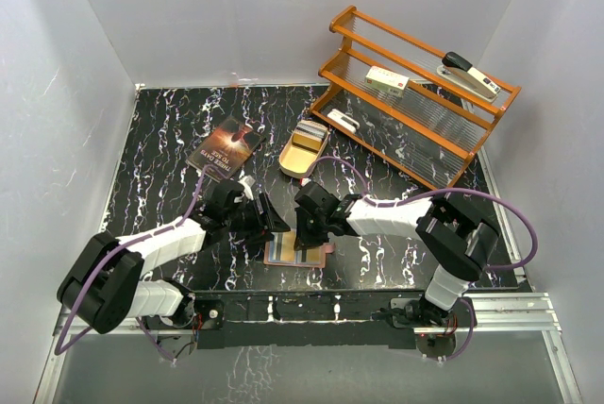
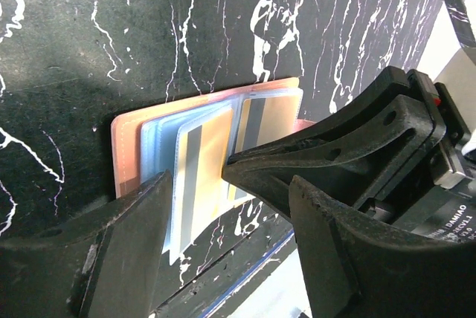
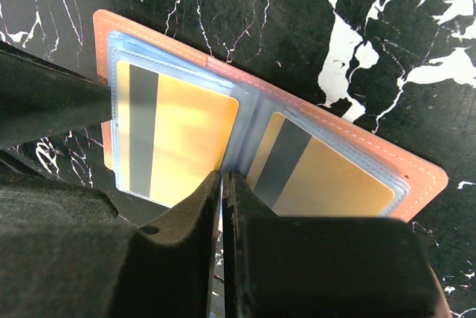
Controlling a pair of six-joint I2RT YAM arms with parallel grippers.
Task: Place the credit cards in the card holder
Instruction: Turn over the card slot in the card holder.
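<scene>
Right wrist view shows the card holder (image 3: 425,183) lying open and flat on the marble table (image 3: 416,28), two gold credit cards (image 3: 186,128) with dark stripes inside its clear sleeves, and the right gripper (image 3: 223,184) at the fold with fingers pressed almost together; if something thin is pinched there I cannot tell. The left gripper (image 2: 229,210) stands partly open at the holder's side. From above, the holder sits close to the near table edge, with free marble behind it up to the book (image 1: 226,147) and the tin (image 1: 304,149), and both grippers cover its far part.
</scene>
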